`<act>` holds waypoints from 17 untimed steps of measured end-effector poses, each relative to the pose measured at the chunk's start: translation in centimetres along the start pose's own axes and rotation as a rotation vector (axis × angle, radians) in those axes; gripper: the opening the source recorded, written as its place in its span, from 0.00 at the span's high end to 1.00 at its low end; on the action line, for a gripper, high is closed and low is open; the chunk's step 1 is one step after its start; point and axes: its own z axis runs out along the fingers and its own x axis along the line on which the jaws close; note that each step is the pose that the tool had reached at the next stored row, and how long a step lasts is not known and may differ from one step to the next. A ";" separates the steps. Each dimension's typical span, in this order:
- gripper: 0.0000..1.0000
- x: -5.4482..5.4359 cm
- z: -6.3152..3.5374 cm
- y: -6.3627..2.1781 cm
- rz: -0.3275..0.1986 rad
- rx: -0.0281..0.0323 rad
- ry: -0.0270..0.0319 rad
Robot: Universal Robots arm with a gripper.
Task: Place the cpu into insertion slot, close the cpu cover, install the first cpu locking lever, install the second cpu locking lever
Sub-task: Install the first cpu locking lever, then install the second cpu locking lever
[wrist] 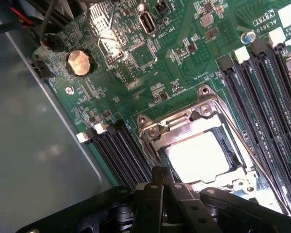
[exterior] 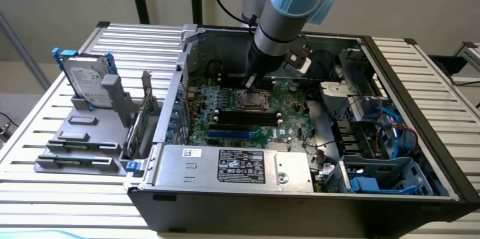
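The arm reaches down into the open computer case, and my gripper (exterior: 251, 85) hangs just over the insertion slot (exterior: 251, 102) on the green board. In the wrist view the cpu (wrist: 199, 156) lies flat in the socket, its pale face showing through the cut-out of the silvery cpu cover (wrist: 180, 130), which is folded down over it. A thin wire lever (wrist: 242, 143) runs along one side of the socket. My gripper (wrist: 164, 175) is shut, its black fingertips pressed together at the socket's edge, with nothing seen between them.
Long black memory slots (wrist: 120, 156) flank the socket on both sides. A coin battery (wrist: 79, 62) sits on the board. A labelled grey power supply (exterior: 232, 166), blue drive cages (exterior: 375, 178) and the case walls surround the board. A hard drive (exterior: 86, 79) stands outside on a grey rack.
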 end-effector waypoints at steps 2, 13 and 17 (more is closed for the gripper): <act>0.89 0.0 0.00 -0.01 0.000 0.0001 0.0003; 0.89 0.0 -0.01 -0.01 0.000 0.0001 0.0000; 0.89 0.0 0.00 -0.01 0.000 0.0001 0.0001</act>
